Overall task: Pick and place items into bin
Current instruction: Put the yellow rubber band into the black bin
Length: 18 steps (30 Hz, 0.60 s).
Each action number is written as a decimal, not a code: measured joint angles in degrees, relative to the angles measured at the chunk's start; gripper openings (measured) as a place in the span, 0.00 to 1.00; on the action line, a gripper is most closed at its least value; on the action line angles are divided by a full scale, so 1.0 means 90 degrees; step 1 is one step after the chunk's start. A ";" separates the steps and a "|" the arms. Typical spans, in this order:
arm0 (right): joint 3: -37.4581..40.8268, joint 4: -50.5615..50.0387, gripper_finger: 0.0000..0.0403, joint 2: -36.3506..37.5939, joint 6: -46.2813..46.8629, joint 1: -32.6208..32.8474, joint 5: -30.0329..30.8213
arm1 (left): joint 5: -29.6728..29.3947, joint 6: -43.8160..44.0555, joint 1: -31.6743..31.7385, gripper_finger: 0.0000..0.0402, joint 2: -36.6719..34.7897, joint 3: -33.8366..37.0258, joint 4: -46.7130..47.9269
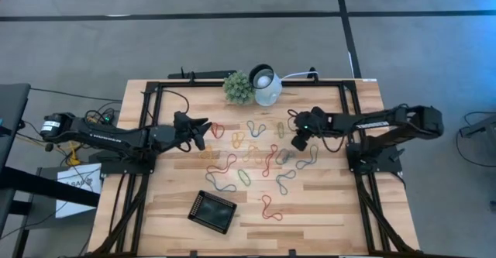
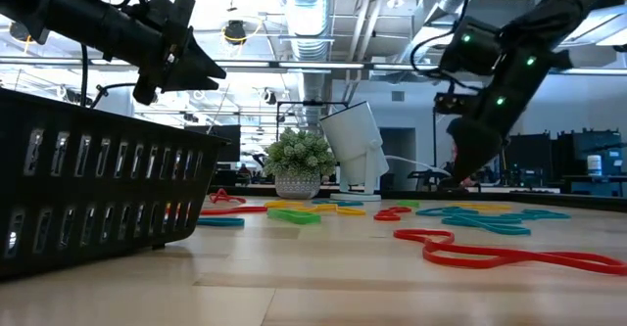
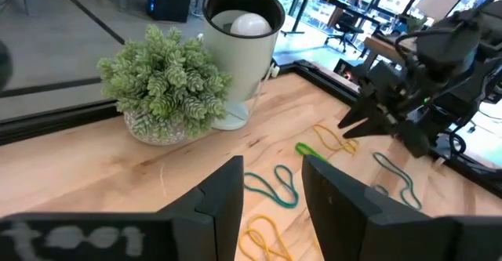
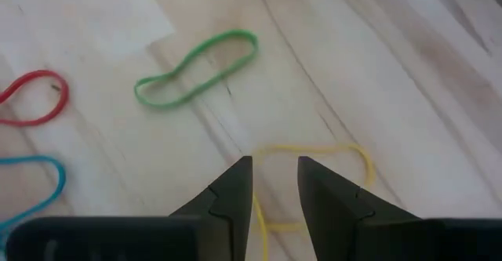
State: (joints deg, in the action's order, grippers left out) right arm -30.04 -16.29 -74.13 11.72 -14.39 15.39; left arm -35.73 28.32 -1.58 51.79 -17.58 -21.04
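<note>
Many thin rubber bands (image 1: 256,153) in red, orange, yellow, green and teal lie loose across the middle of the wooden table. The black bin (image 1: 203,199) sits near the front edge, and its wall fills the left of the low view (image 2: 98,189). My right gripper (image 1: 297,142) is open by a narrow gap and is down close to the tabletop (image 2: 458,176). Its fingers (image 4: 274,175) stand on either side of one end of a yellow band (image 4: 345,148). My left gripper (image 1: 205,129) is open by a narrow gap and hovers well above the table (image 2: 211,71), at the left edge of the bands (image 3: 273,186).
A green plant ball (image 1: 239,87) and a white lamp-like object (image 1: 266,84) stand at the table's far edge. A green band (image 4: 196,73) lies just beyond the yellow one. A long red band (image 1: 269,208) lies near the front, to the right of the bin. A black frame rims the table.
</note>
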 joint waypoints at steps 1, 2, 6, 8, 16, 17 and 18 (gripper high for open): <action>0.0000 -0.0179 0.24 0.0129 0.0088 0.0000 -0.0012 | 0.0000 0.0001 0.0000 0.30 0.0000 0.0000 -0.0002; -0.0003 -0.0357 0.24 0.0222 0.0206 0.0008 -0.0027 | -0.0001 0.0002 0.0000 0.30 0.0000 0.0000 -0.0001; 0.0003 -0.1011 0.24 0.0323 0.0574 0.0153 -0.0094 | 0.0000 0.0002 0.0000 0.30 0.0000 0.0000 -0.0004; 0.0117 -0.0822 0.24 0.0222 0.0586 0.0224 -0.0048 | 0.0000 0.0002 0.0000 0.30 -0.0002 0.0000 -0.0004; 0.0367 -0.0103 0.24 -0.0472 0.0860 0.0253 0.0134 | 0.0000 -0.0002 0.0000 0.30 -0.0002 0.0000 -0.0007; 0.0369 -0.0098 0.24 -0.0512 0.0885 0.0257 0.0205 | 0.0000 -0.0005 0.0000 0.30 -0.0002 0.0000 -0.0007; 0.0367 -0.0094 0.24 -0.0530 0.0889 0.0257 0.0249 | -0.0002 -0.0017 0.0000 0.30 -0.0002 0.0000 -0.0007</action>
State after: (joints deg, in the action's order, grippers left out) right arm -26.74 -17.13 -78.89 19.73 -12.08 17.63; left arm -35.74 28.16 -1.58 51.77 -17.58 -21.10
